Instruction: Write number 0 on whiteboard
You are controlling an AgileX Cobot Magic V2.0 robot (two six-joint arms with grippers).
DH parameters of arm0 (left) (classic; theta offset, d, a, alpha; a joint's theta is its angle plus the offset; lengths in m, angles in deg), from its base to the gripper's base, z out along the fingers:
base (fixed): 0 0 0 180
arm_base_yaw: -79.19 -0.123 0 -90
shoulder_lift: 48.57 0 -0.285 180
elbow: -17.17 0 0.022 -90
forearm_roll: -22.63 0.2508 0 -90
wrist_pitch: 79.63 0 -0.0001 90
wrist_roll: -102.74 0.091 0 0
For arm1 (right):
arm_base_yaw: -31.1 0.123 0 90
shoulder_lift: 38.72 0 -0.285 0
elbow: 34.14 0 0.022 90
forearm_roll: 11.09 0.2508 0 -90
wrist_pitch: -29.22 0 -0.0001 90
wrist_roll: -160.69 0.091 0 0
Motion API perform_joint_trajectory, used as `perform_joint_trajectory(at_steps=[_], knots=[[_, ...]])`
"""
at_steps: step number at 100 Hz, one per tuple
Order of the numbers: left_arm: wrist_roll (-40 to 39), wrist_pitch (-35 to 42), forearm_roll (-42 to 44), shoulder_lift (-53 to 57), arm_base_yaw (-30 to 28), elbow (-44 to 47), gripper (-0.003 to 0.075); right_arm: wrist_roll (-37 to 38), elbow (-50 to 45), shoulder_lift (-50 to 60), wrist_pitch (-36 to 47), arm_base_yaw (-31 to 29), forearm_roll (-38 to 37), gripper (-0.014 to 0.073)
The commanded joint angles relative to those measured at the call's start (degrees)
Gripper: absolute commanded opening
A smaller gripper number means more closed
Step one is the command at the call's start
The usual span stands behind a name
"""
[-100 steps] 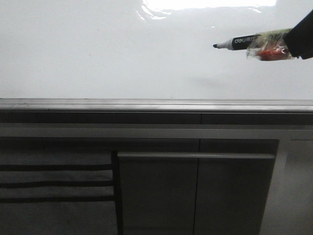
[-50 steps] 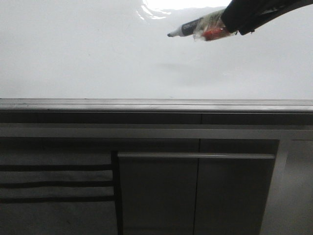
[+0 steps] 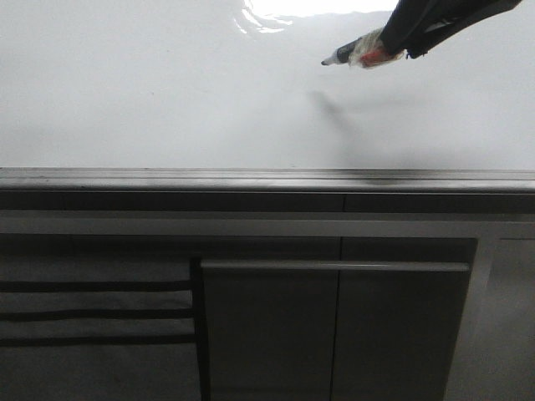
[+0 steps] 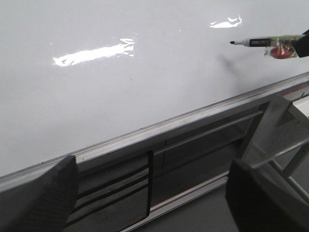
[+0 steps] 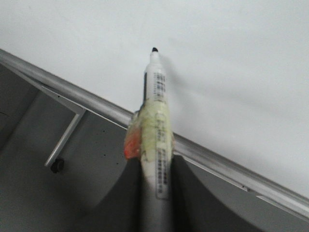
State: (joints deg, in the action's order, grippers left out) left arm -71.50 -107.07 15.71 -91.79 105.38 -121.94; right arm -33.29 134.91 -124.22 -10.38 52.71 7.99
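Note:
The whiteboard [image 3: 167, 92] fills the upper part of the front view, glossy and blank; no number 0 shows on it in any view. My right gripper [image 3: 386, 48] reaches in from the upper right, shut on a black-tipped marker [image 3: 351, 55] wrapped in yellowish tape with an orange piece. The tip points left, close over the board, with its shadow a little below it. In the right wrist view the marker [image 5: 155, 96] sticks out from between the fingers of my right gripper [image 5: 157, 164] over the whiteboard [image 5: 231, 72]. My left gripper [image 4: 154, 203] is open and empty, in front of the whiteboard [image 4: 120, 96], far from the marker [image 4: 256, 42].
A grey metal edge strip [image 3: 267, 180] runs along the board's lower edge. Dark grey cabinet panels [image 3: 267, 334] with a horizontal bar [image 3: 334, 266] lie below it. Light glare [image 3: 334, 7] sits at the board's top.
My right gripper moved up and left with the marker, then drew back right and tilted. The marker's shadow on the board is now darker and nearer the tip.

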Motion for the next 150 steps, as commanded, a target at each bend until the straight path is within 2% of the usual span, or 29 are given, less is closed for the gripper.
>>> perform_joint_trajectory(at_steps=[1, 18, 26, 33, 42, 60, 72, 114, 128, 139, 150], knots=[[-0.56, 4.81, -0.13, -0.21, -0.12, -1.45, 0.0564, -0.30, 4.35, -1.67, 1.05, -0.45, 0.63, -0.0015], [-0.56, 5.02, -0.13, -0.21, -0.12, -1.45, 0.0564, -0.52, 10.59, -9.30, -3.86, -0.34, 0.63, -0.0015], [-0.56, 5.02, -0.13, -0.21, -0.12, -1.45, 0.0564, -0.54, 12.78, -12.59, -9.10, -0.34, -0.66, -0.0015], [-0.56, 5.02, -0.13, -0.21, -0.12, -1.45, 0.0564, -0.54, 13.96, -13.69, -13.81, -0.88, -3.38, -0.0015], [-0.56, 5.02, -0.13, -0.21, -0.12, -1.45, 0.0564, -0.05, 14.58, -13.10, -15.89, -2.80, -4.31, -0.0015], [-0.56, 5.02, -0.08, -0.21, -0.12, -1.45, 0.0564, 0.10, 16.29, -10.02, -13.21, -4.81, -4.18, -0.0015], [-0.56, 5.18, -0.08, -0.21, -0.12, -1.45, 0.0564, -1.16, 18.20, -9.87, -12.22, -4.81, -1.41, -0.0015], [-0.56, 5.30, 0.95, -0.21, -0.12, -1.45, 0.0564, -2.29, 19.08, -7.07, -9.29, -1.34, -1.05, -0.0015], [0.22, 3.46, 0.95, -0.33, 0.00, -1.45, 0.0564, -6.29, 18.34, -3.77, -11.41, 0.41, -1.05, -0.0015], [6.05, 0.47, -0.74, -0.60, 0.91, -2.06, 0.0564, -14.86, 14.01, 0.55, -11.70, 3.91, -0.90, -0.0015], [14.74, -4.13, -6.23, -3.34, 3.55, -4.38, 0.0564, -27.68, 7.06, 5.19, -11.34, 9.87, -0.77, -0.0015]])
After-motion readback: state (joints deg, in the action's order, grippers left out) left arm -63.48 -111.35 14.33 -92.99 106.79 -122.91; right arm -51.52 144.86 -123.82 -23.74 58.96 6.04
